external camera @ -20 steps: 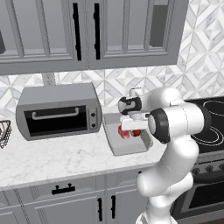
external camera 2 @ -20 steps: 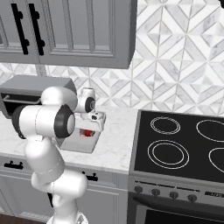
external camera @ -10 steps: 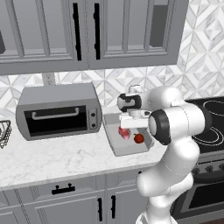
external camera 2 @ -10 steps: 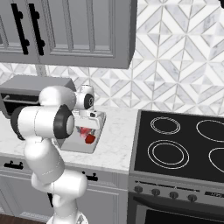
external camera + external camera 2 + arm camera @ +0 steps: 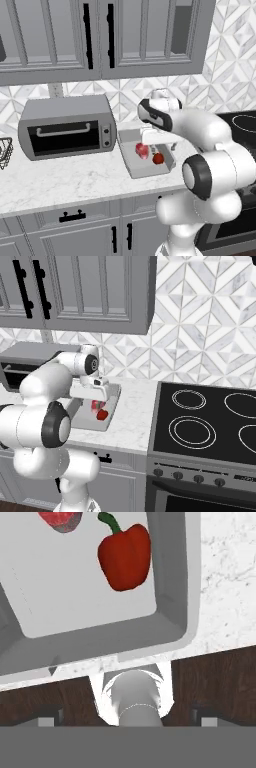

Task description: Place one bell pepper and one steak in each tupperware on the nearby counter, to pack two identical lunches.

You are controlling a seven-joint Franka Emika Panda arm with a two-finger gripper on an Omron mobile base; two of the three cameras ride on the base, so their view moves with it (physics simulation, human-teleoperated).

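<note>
A grey tupperware (image 5: 131, 167) stands on the white counter (image 5: 60, 180) to the right of the toaster oven. A red bell pepper (image 5: 158, 159) and a pink-red steak (image 5: 142, 150) lie inside it, side by side. My gripper (image 5: 162, 147) hovers just above the tupperware, open, with nothing between its fingers. In the right base view the pepper (image 5: 102, 415) and steak (image 5: 95, 405) show under the hand. The hand view looks straight down: the pepper (image 5: 124, 557) rests near the tupperware's wall (image 5: 172, 587), the steak (image 5: 60, 519) is cut off by the top edge, and my gripper (image 5: 127, 714) stands wide apart.
A grey toaster oven (image 5: 65, 127) sits left of the tupperware, against the tiled wall. A black stove (image 5: 205, 421) adjoins the counter on the right. A wire basket (image 5: 4, 152) pokes in at the far left. Grey wall cabinets (image 5: 100, 40) hang above.
The jaws have opened and let go of the bell pepper, which now lies in the tupperware beside the steak. The hand has stayed over the tupperware.
</note>
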